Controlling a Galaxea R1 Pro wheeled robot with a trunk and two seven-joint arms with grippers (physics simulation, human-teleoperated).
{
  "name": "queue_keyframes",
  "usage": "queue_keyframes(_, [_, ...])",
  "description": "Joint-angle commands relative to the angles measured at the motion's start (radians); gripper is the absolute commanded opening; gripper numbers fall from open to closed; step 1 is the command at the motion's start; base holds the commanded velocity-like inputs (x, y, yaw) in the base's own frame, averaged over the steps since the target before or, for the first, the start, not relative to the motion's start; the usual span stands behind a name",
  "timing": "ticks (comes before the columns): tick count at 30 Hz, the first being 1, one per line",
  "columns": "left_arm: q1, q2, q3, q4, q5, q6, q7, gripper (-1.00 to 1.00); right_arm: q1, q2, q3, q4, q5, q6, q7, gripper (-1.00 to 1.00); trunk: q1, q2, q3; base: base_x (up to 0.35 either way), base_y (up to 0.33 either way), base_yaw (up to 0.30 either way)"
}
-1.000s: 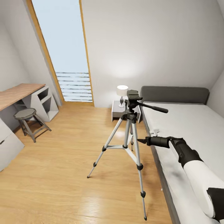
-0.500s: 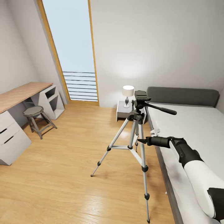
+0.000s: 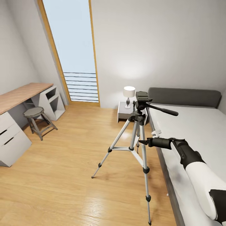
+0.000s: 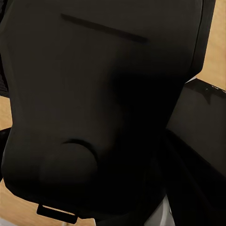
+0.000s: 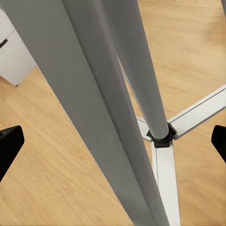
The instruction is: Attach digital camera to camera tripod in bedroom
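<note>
Tripod (image 3: pixel 138 125) legs just ahead of right pincer (image 3: pixel 140 142), jaws apparently spread, grasping nothing

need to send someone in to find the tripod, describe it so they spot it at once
Start at the bed with the grey headboard along the right wall. Beside its near edge, on the wood floor, stands the camera tripod. It is the lone tall stand with three splayed silver-grey legs, topped by a black head with a long handle pointing over the bed, taller than the white nightstand behind it.
</note>
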Motion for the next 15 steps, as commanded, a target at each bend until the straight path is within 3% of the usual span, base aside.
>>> queue_keyframes(1, [-0.001,0.0,0.008,0.0,0.0,-0.003,0.001,-1.0,-0.001,0.0,-0.002,-0.001,0.003,0.006,0.004,1.0,0.0,-0.002,-0.002,0.0,0.0,0.0])
queue_keyframes(15, [-0.001,0.0,0.008,0.001,0.0,-0.003,0.001,-1.0,-0.001,0.002,-0.002,-0.001,0.001,0.004,0.005,1.0,0.0,-0.002,-0.002,0.0,0.0,0.0])
